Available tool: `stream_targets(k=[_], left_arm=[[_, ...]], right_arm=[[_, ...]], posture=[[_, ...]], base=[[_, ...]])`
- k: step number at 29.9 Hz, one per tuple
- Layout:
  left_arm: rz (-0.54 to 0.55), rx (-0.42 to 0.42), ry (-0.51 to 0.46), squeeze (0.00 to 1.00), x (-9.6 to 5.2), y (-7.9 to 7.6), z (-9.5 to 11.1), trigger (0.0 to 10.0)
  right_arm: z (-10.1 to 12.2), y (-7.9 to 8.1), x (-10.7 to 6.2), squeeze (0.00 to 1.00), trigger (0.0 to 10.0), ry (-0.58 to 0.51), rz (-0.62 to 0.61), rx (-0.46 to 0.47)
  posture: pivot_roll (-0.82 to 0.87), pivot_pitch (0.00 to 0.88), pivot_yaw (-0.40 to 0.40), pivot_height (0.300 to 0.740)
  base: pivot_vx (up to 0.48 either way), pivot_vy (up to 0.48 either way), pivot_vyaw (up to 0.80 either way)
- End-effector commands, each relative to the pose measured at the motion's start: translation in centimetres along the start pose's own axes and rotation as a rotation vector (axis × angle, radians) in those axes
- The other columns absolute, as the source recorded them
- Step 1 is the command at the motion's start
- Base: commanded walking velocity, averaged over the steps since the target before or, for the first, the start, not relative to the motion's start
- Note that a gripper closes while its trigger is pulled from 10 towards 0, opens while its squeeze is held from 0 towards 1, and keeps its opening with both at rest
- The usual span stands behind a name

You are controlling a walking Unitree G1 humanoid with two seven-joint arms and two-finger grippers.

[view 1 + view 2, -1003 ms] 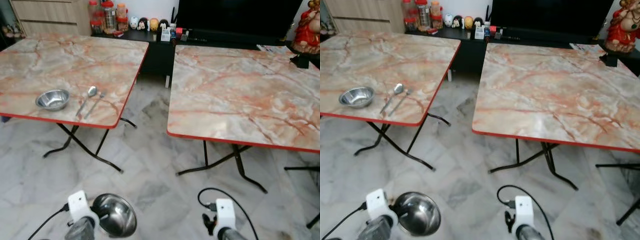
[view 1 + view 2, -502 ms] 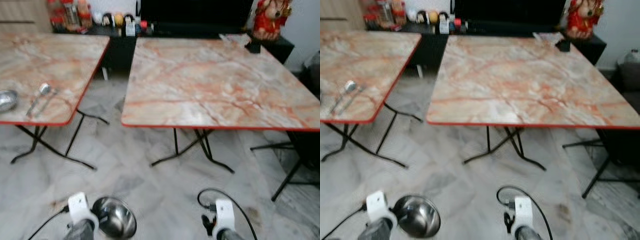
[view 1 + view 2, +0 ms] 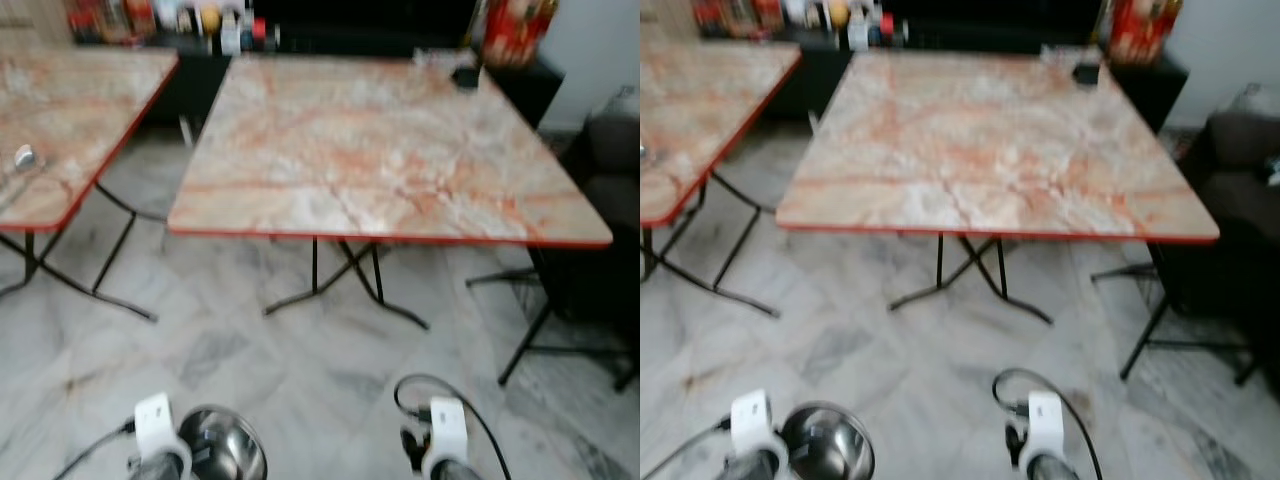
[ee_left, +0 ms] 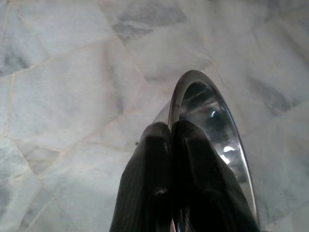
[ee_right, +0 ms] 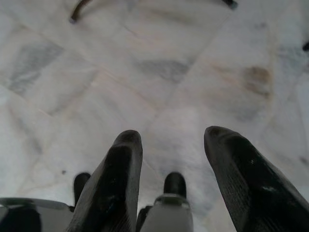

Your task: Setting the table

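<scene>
Left gripper low near left, fingers pinched on rim of shiny round steel bowl, carried above grey marble floor. Bowl judged light, rigid, slick; thin rim grip could twist or slip. Far left: marble-patterned red-edged folding table. Centre: second such table, top bare, crossed black legs near path. Right gripper idle, fingers wide apart, holding nothing. Dark sofa far right.

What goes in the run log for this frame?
left gripper shut on steel bowl | right gripper open | marble table ahead
</scene>
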State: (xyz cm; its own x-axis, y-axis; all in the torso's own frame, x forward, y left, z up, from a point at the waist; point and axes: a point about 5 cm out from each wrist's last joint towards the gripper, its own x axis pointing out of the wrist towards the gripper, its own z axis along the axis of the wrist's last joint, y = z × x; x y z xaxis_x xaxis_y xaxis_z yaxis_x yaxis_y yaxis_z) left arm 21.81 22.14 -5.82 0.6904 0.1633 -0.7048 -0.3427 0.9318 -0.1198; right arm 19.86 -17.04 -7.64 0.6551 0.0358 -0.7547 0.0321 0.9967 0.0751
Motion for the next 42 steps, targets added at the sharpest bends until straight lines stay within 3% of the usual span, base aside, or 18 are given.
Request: stream_targets(k=[1, 13, 16, 17, 32, 42], left_arm=[[-0.015, 0.014, 0.039, 0.00, -0.2, -0.2, -1.2, 10.0], [-0.020, 0.047, 0.043, 0.00, -0.2, -0.4, -1.3, 10.0], [-0.046, -0.110, -0.020, 0.00, -0.1, -0.9, -0.5, 10.0], [-0.046, -0.121, -0.028, 0.00, -0.1, -0.9, -0.3, 10.0], [-0.072, -0.082, -0.021, 0.00, 0.0, -1.1, -0.3, 10.0], [-0.073, -0.071, -0.017, 0.00, 0.0, -1.4, -0.3, 10.0]], right_arm=[[-0.6, -0.5, -0.2, 0.00, 10.0, 0.014, -0.019, 0.016], [-0.6, -0.7, -0.2, 0.00, 10.0, 0.007, -0.021, 0.018], [-0.4, -0.7, -0.2, 0.00, 10.0, 0.001, -0.023, 0.020], [-0.4, -0.7, -0.2, 0.00, 10.0, 0.000, -0.022, 0.021], [-0.6, -0.6, -0.2, 0.00, 10.0, 0.005, -0.021, 0.024], [-0.7, -0.6, -0.3, 0.00, 10.0, 0.005, -0.021, 0.024]], posture=[[0.03, 0.128, -0.034, 0.740], [0.01, 0.123, -0.036, 0.740], [0.01, 0.119, -0.035, 0.740], [0.01, 0.120, -0.034, 0.740], [0.01, 0.122, -0.029, 0.740], [0.01, 0.127, -0.034, 0.740]], base=[[0.000, 0.000, 0.00], [0.328, 0.000, 0.00], [0.409, 0.000, 0.00], [0.442, 0.000, 0.00], [0.420, 0.000, 0.00], [0.084, 0.000, 0.00]])
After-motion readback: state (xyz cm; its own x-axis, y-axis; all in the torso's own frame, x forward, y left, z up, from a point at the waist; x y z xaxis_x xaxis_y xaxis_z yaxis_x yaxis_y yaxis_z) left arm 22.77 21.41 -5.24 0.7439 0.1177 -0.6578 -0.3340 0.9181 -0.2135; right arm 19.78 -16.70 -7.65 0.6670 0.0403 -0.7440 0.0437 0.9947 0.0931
